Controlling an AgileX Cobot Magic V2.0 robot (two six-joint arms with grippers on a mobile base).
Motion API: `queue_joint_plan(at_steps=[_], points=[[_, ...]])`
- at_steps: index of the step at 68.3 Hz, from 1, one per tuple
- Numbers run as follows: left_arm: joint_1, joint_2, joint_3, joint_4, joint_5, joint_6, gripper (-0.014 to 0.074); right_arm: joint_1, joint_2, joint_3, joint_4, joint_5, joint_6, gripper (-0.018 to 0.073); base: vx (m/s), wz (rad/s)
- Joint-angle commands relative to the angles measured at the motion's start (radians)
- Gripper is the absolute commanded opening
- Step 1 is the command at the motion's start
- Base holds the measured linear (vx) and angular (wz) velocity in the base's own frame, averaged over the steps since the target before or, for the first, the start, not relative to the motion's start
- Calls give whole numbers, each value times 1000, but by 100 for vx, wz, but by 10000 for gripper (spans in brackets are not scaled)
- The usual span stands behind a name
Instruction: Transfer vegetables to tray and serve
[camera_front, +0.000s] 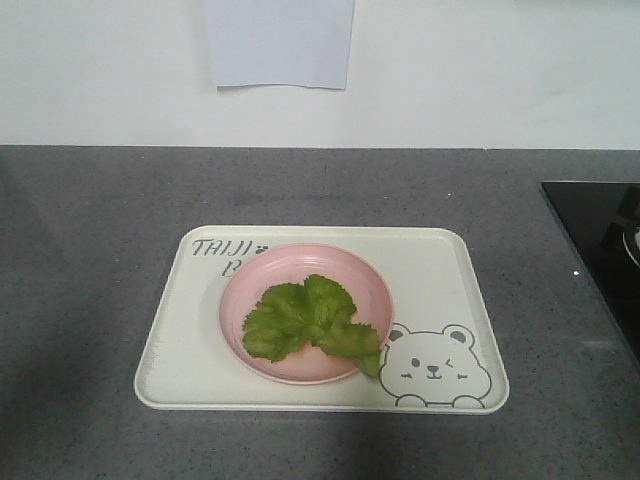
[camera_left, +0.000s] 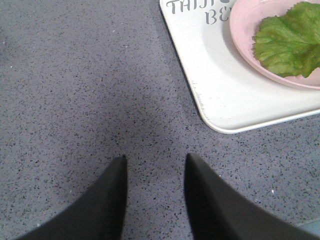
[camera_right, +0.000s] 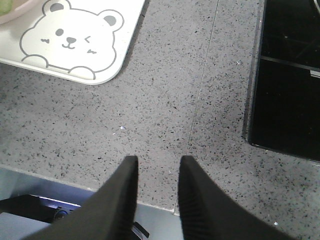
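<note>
Ruffled lettuce (camera_front: 312, 320) lay on round pink plate (camera_front: 250, 290) centred on glossy cream tray (camera_front: 170, 350), speckled grey counter (camera_front: 90, 250); left gripper (camera_left: 155, 162) and right gripper (camera_right: 158, 162) parted, empty

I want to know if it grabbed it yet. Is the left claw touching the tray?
Apart. In the left wrist view, the left gripper hangs open over bare grey counter, clear of the tray corner.

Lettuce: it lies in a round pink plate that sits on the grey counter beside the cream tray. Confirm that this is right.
Not quite. The pink plate holding the lettuce sits on the cream tray itself, not on the grey counter beside it. The exterior front-facing view shows the tray's surface all around the plate.
</note>
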Motion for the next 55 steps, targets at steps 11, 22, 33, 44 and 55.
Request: queue_joint_plan(at_steps=[11,22,33,44,55], points=[[0,0,-24,4,-61,-10,46,2,6,-24,3,-58,-1,0,0,0],[0,0,-24,3,-58,-10,-8,2,6,-24,1,-55,-12,-10,0,0],[0,0,-24,4,-46,-10,-8,2,6,-24,1,-50,-12,-10,0,0],[0,0,-24,4,-46,-10,-8,2,6,-24,1,-50,-12,-10,0,0],[0,0,-24,4,-46,-10,-8,2,6,-24,1,-50,-12,-10,0,0]])
